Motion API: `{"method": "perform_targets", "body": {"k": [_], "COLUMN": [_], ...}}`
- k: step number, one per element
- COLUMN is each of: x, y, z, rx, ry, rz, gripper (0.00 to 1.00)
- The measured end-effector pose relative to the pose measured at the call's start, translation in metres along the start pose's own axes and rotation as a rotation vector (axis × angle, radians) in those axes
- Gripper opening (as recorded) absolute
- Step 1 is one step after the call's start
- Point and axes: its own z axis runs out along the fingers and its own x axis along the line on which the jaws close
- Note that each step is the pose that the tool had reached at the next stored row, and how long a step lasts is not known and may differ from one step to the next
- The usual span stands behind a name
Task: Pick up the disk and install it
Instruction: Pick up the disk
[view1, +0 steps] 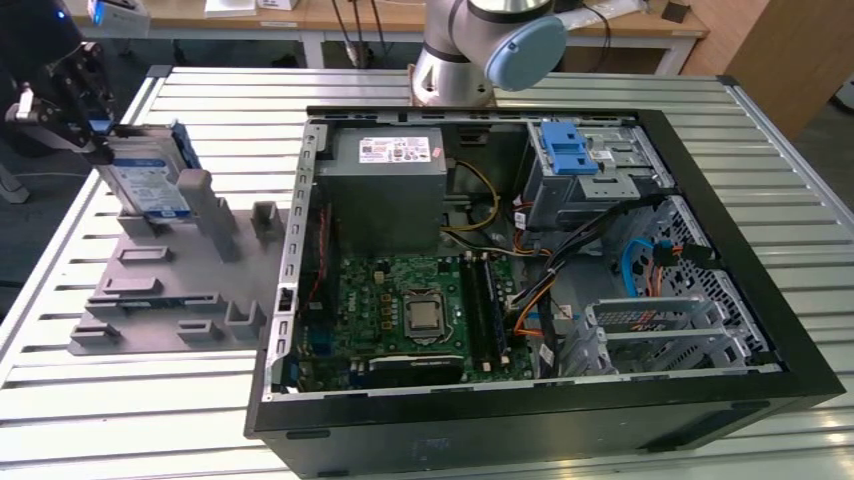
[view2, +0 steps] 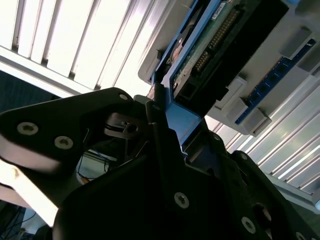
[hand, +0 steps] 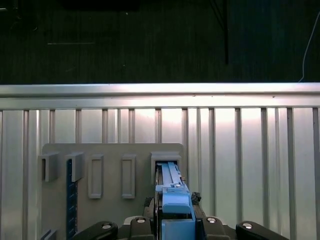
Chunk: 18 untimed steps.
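We saw a slatted metal table (view1: 787, 150) carrying an open computer case (view1: 534, 420) that lay on its side, taking up most of the exterior view's right. Inside it sat a grey metal box (view1: 387, 190) with a white sticker, a green motherboard (view1: 400, 310) and a perforated cage (view1: 583, 160) with a blue latch. The robot arm (view1: 481, 40) rose from behind the case. On the exterior view's left, just beside the case, lay a grey slotted holder (view1: 160, 300).

The disk (view1: 144, 180) stood upright on its edge in a slot at the far end of that holder, well apart from the case. In the first wrist view we looked along the disk (hand: 175, 202) edge-on, its blue rail uppermost, its far end seated in the holder's slot (hand: 166, 159). The second wrist view showed its circuit-board face (view2: 220, 40).

The gripper (view1: 94, 130) was at the disk's outer end, and in both wrist views its black fingers (view2: 156, 117) pressed against the blue rail from either side, clamped on the disk.
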Motion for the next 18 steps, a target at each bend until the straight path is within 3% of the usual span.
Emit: {"method": "perform_targets", "body": {"k": [5,18], "x": [-0.0001,-0.0001], "y": [0.0001,0.0002], "z": [-0.0068,-0.0104], "rx": [0.0000,-0.0001], "ry": [0.0000,0.0000], "rz": [0.000,0.000], "gripper": [0.37,0.37]}}
